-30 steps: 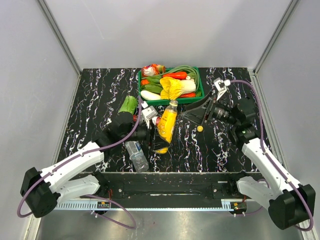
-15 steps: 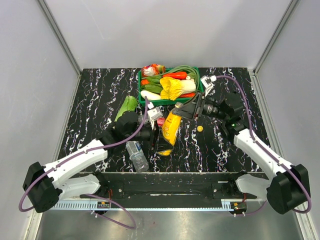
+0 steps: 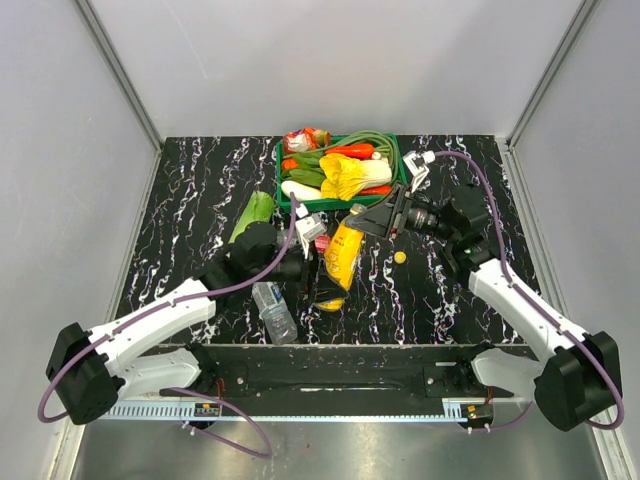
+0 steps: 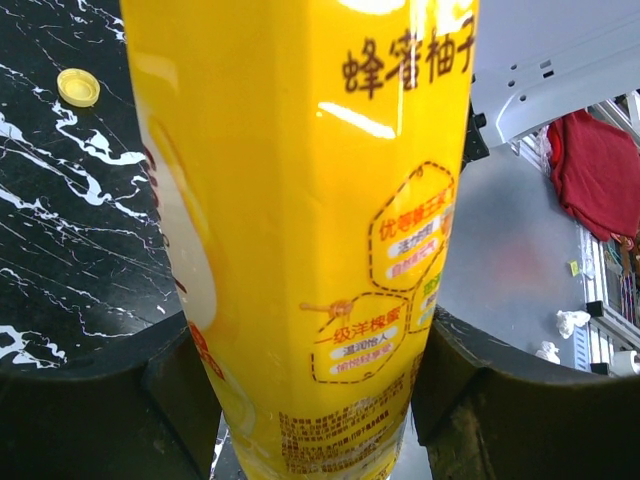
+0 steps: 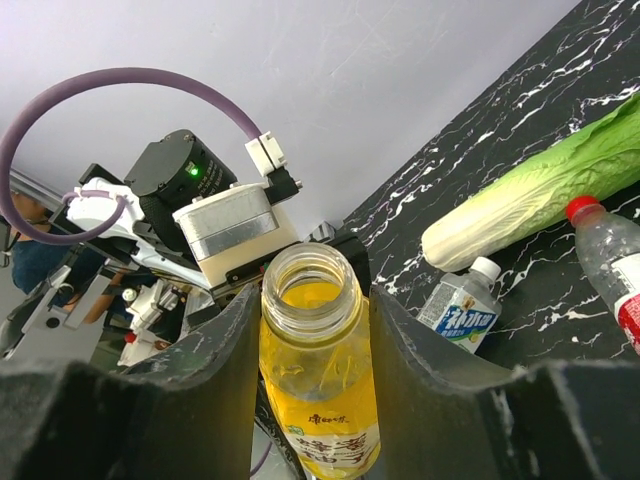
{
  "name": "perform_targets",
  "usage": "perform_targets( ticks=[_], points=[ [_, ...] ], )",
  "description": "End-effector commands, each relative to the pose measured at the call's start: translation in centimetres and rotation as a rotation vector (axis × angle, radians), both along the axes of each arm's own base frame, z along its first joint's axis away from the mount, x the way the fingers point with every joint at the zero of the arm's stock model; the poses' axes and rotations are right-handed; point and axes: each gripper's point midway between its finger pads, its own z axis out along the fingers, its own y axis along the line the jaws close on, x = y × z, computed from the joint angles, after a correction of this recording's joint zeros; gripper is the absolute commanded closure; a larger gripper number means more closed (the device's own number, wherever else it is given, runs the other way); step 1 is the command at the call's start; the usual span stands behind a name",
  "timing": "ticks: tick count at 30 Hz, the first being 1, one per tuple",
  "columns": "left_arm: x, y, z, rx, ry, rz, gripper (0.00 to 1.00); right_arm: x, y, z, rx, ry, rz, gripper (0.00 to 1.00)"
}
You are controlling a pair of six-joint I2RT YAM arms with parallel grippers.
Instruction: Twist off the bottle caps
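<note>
A yellow drink bottle [image 3: 338, 255] is held tilted above the table's middle. My left gripper [image 3: 322, 277] is shut on its lower body [image 4: 300, 200], one finger on each side. My right gripper [image 3: 364, 221] is shut on the bottle's neck [image 5: 312, 330], and the mouth [image 5: 310, 283] is open with no cap on it. The yellow cap [image 3: 400, 257] lies loose on the table [image 4: 78, 87]. A clear bottle [image 3: 272, 310] lies flat with its white cap [image 5: 485, 268] on. The right wrist view also shows a bottle with a red cap [image 5: 583, 208].
A green basket [image 3: 279, 175] piled with vegetables stands at the back centre, just behind the right gripper. A long green cabbage [image 3: 255, 213] lies left of the bottle. Grey walls enclose the black marbled table [image 3: 180, 200] on three sides.
My right gripper swung left from open beside the basket to the bottle's mouth and closed round the neck. The left arm shifted the bottle slightly to the right.
</note>
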Motion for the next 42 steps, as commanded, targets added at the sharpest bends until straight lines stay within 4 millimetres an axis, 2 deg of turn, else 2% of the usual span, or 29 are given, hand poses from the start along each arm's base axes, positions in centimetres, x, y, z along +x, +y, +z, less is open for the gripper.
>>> perform_targets(
  ticks=[1,2,5,8,14,20,26,32,37,42],
  points=[
    [-0.1,-0.4,1.3,-0.037,-0.057,-0.024,0.81,-0.4,-0.5,1.4,-0.006,-0.087,-0.045,1.00],
    [-0.1,-0.5,1.4,-0.039,-0.059,-0.024,0.71,-0.4,-0.6,1.4,-0.011,-0.095,-0.050,1.00],
    [0.1,-0.4,1.8,-0.047,-0.072,-0.009,0.27,-0.3,-0.8,0.9,-0.036,-0.098,-0.061,1.00],
    [0.3,-0.1,2.2,-0.057,-0.090,0.015,0.01,-0.3,-1.0,0.4,-0.057,-0.102,-0.080,1.00],
    [0.8,0.7,2.6,-0.061,-0.120,0.071,0.01,0.4,-1.4,-0.7,-0.105,-0.103,-0.127,1.00],
    [2.0,2.0,2.5,-0.050,-0.148,0.190,0.01,1.3,-2.2,-2.2,-0.187,-0.118,-0.199,1.00],
    [3.4,3.9,2.3,-0.020,-0.166,0.327,0.01,2.7,-3.9,-3.6,-0.278,-0.126,-0.326,1.00],
    [3.7,5.3,3.0,-0.042,-0.203,0.396,0.01,4.5,-6.3,-4.2,-0.324,-0.109,-0.514,1.00],
    [3.8,6.1,3.4,-0.045,-0.223,0.429,0.01,5.7,-8.6,-4.0,-0.340,-0.115,-0.667,1.00],
    [4.0,6.2,2.8,-0.023,-0.223,0.436,0.01,6.4,-10.5,-2.7,-0.334,-0.151,-0.788,1.00]
  ],
)
